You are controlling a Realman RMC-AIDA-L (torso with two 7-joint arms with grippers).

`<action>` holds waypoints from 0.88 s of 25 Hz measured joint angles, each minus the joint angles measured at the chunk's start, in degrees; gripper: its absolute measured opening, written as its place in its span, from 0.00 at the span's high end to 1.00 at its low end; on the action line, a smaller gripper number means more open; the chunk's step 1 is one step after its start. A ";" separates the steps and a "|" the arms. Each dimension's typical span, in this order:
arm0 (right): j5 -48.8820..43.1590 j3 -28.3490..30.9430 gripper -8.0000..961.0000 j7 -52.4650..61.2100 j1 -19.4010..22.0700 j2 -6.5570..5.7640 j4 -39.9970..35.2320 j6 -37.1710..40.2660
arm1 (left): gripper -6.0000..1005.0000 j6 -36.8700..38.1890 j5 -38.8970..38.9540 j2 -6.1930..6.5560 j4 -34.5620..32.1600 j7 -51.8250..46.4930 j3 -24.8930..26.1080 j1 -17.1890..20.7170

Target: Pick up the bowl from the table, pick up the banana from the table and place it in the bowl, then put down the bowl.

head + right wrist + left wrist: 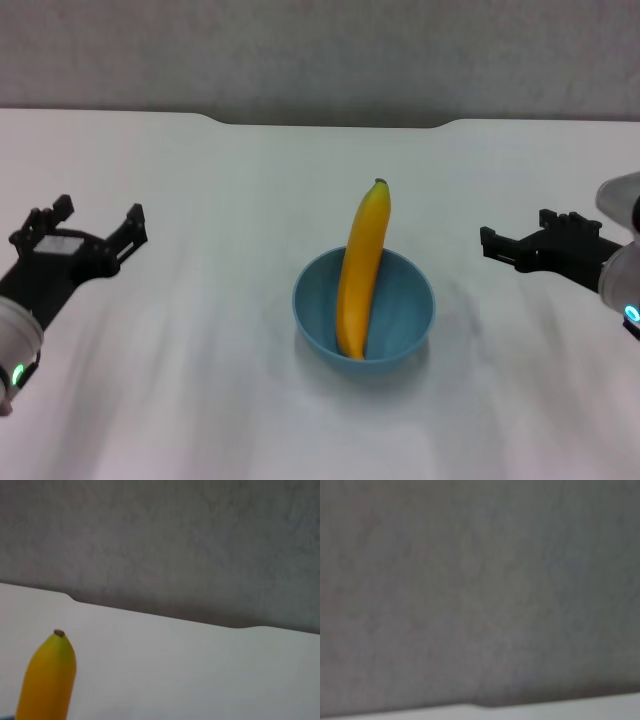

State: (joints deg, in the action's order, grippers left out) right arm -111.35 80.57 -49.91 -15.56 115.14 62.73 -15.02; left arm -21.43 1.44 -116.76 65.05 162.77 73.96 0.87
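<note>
- While the banana (362,268) is leaning in the bowl (364,310) on the desk (200,200), its long axis is pointing away.
- Left gripper (95,228) and right gripper (505,246) are flanking it, jaws spread and empty.

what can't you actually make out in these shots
- Banana: lower end hidden by the bowl rim in the head view; cut off by the edge in the right wrist view.
- Left wrist view: only wall and table edge, no hand or objects.
- Right hand: finger spread unclear.

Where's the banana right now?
In the head view the banana stands tilted in the bowl at the table's centre, its stem end leaning over the far rim, midway between both grippers.
</note>
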 joint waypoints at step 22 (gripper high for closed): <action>-8.17 -47.79 0.06 37.44 -7.90 0.41 -37.46 77.01 | 0.11 -33.15 4.65 -0.69 -35.63 -1.56 -1.41 -13.33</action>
State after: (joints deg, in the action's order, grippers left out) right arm -119.51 32.78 -12.47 -23.46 115.54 25.27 61.99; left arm -54.58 6.09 -117.45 29.42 161.22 72.55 -12.46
